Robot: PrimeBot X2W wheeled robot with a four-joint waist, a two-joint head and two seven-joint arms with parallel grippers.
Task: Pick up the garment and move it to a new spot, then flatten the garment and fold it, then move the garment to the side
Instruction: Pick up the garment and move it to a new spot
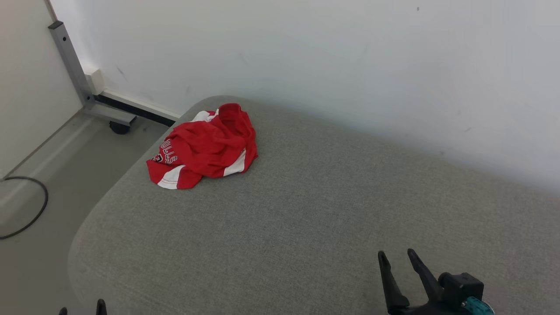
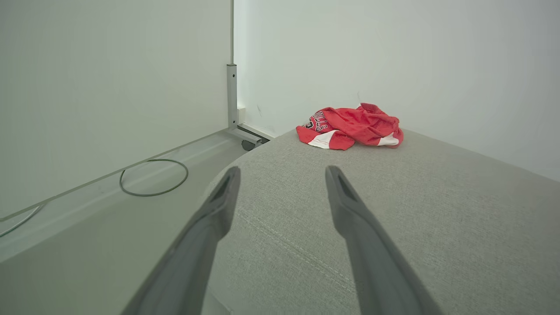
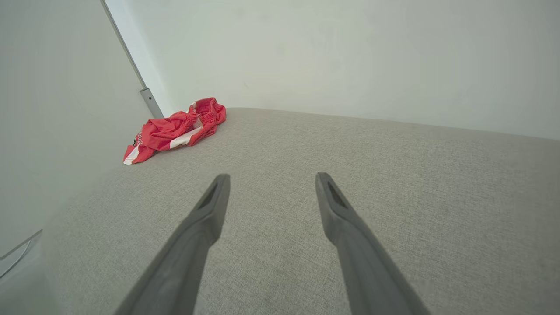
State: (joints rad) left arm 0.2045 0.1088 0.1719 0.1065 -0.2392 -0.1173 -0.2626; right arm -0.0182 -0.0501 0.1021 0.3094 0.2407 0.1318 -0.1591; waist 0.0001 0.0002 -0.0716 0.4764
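Note:
The garment [image 1: 204, 146] is a red jersey with white panels and lettering, lying crumpled at the far left corner of a grey upholstered surface [image 1: 315, 210]. It also shows in the left wrist view, garment [image 2: 352, 127], and in the right wrist view, garment [image 3: 175, 130]. My right gripper [image 1: 396, 253] stands open at the near right edge, far from the cloth, nothing between its fingers. Only the fingertips of my left gripper [image 1: 82, 306] peek in at the bottom left; in its wrist view the left gripper [image 2: 282, 171] is open and empty, well short of the garment.
A white wall [image 1: 350, 65] runs behind the grey surface. Left of it lies the floor, with a metal frame leg on a caster [image 1: 119, 127] and a black cable loop [image 1: 26, 210]. The surface's left edge is rounded and drops to the floor.

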